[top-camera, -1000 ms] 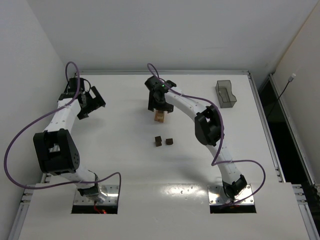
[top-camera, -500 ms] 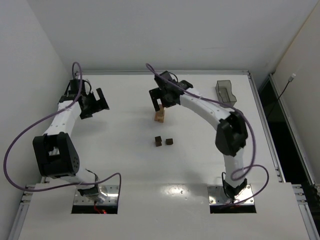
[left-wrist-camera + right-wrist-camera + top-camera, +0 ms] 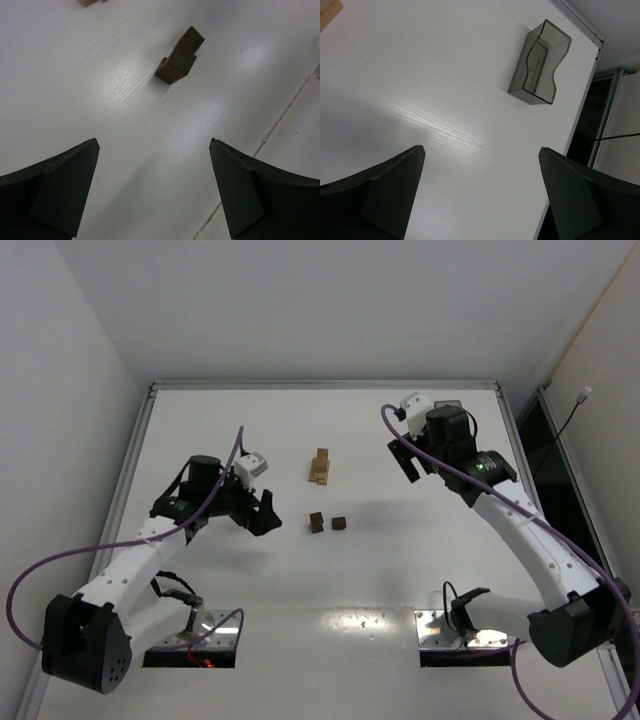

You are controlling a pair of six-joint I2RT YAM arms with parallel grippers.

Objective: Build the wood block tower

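Short tower of light tan wooden blocks (image 3: 320, 467) stands mid white bench (image 3: 200, 420). Two dark brown wooden cubes (image 3: 177, 62) lie loose just nearer. Left gripper (image 3: 153, 145) spread, empty, hovering near cubes; right gripper (image 3: 482, 150) spread, empty, well aside. Step, likely: fetch cube. Next: descend, straddle one, pinch.

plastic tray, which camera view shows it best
Right wrist view: the plastic tray shows whole and unobstructed, its open top and walls clear. In the top external view the right arm hides most or all of it. The left wrist view does not show it.
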